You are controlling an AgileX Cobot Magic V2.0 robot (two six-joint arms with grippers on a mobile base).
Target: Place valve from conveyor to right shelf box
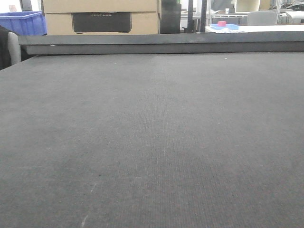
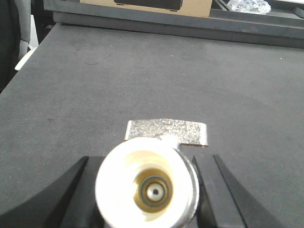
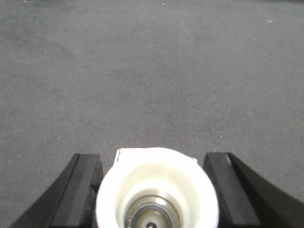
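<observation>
In the left wrist view a metal valve [image 2: 124, 167] points its round open end at the camera, with a rough silver handle [image 2: 166, 131] behind it. My left gripper [image 2: 147, 190] is shut on it, black fingers [image 2: 209, 190] pressed to both sides. The right wrist view shows another valve [image 3: 156, 167] with a white round mouth, and my right gripper [image 3: 154, 190] is shut on it the same way. Below both lies the dark grey conveyor [image 1: 152, 133]. I cannot tell whether either valve touches the belt. The front view shows neither gripper nor valve. The right shelf box is out of view.
A dark raised rail [image 1: 161, 45] runs along the belt's far edge. Behind it stand a cardboard box [image 1: 99, 16], a blue bin [image 1: 23, 23] at the left, and a white table with a pink item [image 1: 222, 23] at the right.
</observation>
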